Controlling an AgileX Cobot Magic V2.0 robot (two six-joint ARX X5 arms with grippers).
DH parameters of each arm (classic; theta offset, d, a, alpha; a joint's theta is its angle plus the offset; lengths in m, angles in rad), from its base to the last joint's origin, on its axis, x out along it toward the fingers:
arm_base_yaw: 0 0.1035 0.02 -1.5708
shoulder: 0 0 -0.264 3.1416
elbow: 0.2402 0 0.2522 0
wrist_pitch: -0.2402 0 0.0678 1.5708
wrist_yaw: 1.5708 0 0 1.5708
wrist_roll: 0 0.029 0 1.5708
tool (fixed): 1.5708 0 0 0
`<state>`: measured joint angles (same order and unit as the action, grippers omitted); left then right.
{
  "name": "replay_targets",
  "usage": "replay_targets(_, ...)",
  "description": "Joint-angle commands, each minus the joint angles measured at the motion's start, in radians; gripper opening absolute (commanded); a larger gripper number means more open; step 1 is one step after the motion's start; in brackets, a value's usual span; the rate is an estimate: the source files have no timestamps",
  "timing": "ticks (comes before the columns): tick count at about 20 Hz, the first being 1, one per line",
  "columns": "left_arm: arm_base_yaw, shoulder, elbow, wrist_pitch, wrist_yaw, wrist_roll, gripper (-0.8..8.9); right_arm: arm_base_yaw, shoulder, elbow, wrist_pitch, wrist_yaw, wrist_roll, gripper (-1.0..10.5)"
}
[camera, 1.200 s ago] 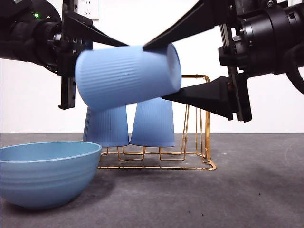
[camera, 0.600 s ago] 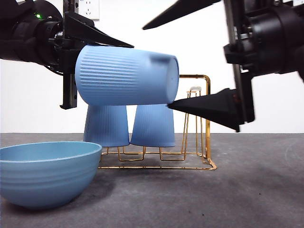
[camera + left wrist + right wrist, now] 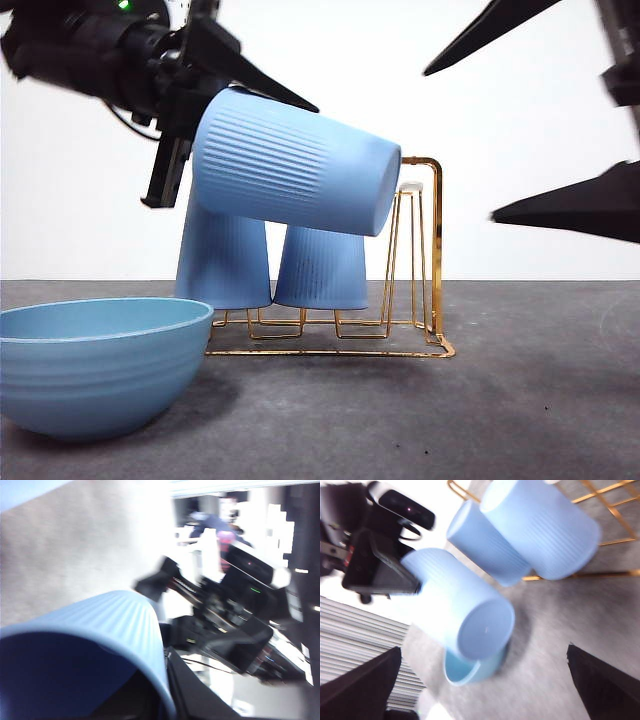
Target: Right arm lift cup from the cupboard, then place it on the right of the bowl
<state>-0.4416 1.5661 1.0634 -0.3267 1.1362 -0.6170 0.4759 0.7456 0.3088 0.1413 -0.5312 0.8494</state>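
The left gripper (image 3: 215,95) holds the cup (image 3: 295,160) at its open rim, with one jaw lying along the ribbed outside and the other one inside the mouth, as the left wrist view (image 3: 107,630) shows. The cup is in the air, lying almost on its side, with its closed base turned to the right and a little downward. It hangs above and in front of the two other cups (image 3: 268,262), which stand upside down on the cupboard (image 3: 432,250).

The right gripper (image 3: 555,110) is at the right side of the front view, well apart from the cup, and its two jaws are spread wide with nothing between them. In the right wrist view the cup (image 3: 460,615) is seen between these jaws but far from both, with its base facing the camera.

The bowl (image 3: 100,365) stands on the gray table (image 3: 520,400) at the near left, in front of the cupboard and lower than the held cup.
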Motion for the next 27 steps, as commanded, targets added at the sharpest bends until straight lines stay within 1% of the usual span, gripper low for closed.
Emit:
replay_targets(1,-0.044,0.006,0.098,-0.175,-0.131,0.162,0.10,0.004,-0.095,0.031,-0.166,0.048,-0.071,5.7)
replay_targets(2,-0.060,0.010,0.132,-0.251,-0.196,0.209,0.10,0.005,-0.135,0.047,-0.243,0.072,-0.097,5.7)
replay_targets(3,-0.079,0.015,0.175,-0.336,-0.282,0.257,0.09,0.005,-0.187,0.072,-0.340,0.108,-0.131,5.7)
replay_targets(5,-0.121,0.029,0.241,-0.447,-0.414,0.319,0.09,0.006,-0.273,0.132,-0.508,0.187,-0.196,5.7)
replay_targets(9,-0.203,0.084,0.344,-0.554,-0.584,0.375,0.09,0.006,-0.398,0.272,-0.782,0.334,-0.325,5.7)
replay_targets(12,-0.267,0.155,0.423,-0.626,-0.706,0.417,0.09,0.006,-0.451,0.357,-0.913,0.410,-0.388,5.7)
replay_targets(13,-0.290,0.185,0.453,-0.657,-0.764,0.436,0.09,0.006,-0.465,0.382,-0.953,0.437,-0.407,5.7)
replay_targets(16,-0.366,0.257,0.534,-0.721,-0.915,0.477,0.09,0.006,-0.488,0.420,-1.026,0.497,-0.442,5.7)
replay_targets(19,-0.438,0.320,0.609,-0.765,-1.037,0.505,0.09,0.006,-0.488,0.421,-1.049,0.507,-0.442,5.7)
replay_targets(25,-0.530,0.415,0.645,-0.833,-1.165,0.512,0.09,0.006,-0.488,0.421,-1.048,0.510,-0.441,5.7)
replay_targets(27,-0.546,0.434,0.645,-0.836,-1.173,0.512,0.09,0.006,-0.488,0.421,-1.049,0.510,-0.441,5.7)
